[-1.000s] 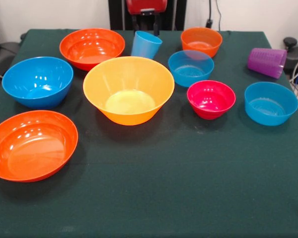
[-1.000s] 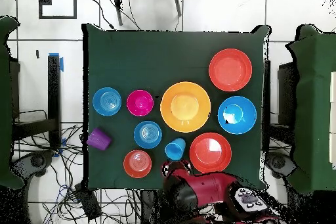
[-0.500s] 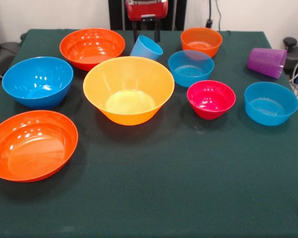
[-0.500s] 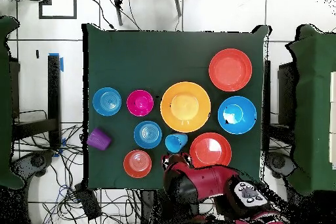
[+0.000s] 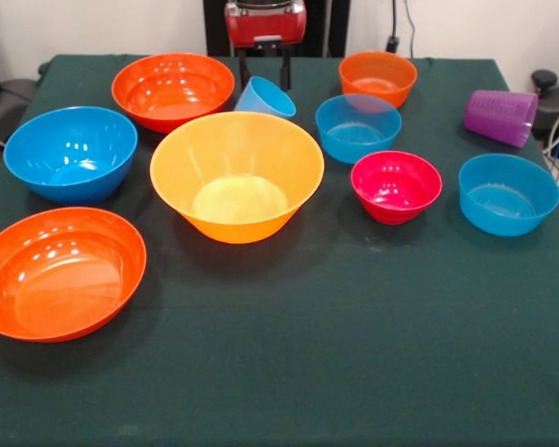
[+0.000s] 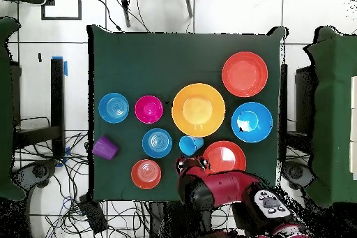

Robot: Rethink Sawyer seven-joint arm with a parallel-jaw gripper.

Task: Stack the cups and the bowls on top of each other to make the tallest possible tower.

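Observation:
The light blue cup (image 5: 265, 96) is tipped over and leans against the far rim of the large yellow-orange bowl (image 5: 238, 172). My gripper (image 5: 265, 70) hangs just behind the cup, its two fingers apart and empty. In the overhead view the cup (image 6: 190, 144) lies between the gripper (image 6: 192, 162) and the yellow-orange bowl (image 6: 199, 109). The purple cup (image 5: 500, 116) lies on its side at the far right. Nothing is stacked.
On the green table (image 5: 354, 354) stand a large blue bowl (image 5: 70, 154), two large red-orange bowls (image 5: 172, 88) (image 5: 61, 270), a small orange bowl (image 5: 377, 76), two small blue bowls (image 5: 358, 126) (image 5: 509, 191) and a pink bowl (image 5: 396, 184).
The gripper has come forward over the table. The light blue cup has turned and been pushed against the yellow-orange bowl, which has slid slightly away from the robot.

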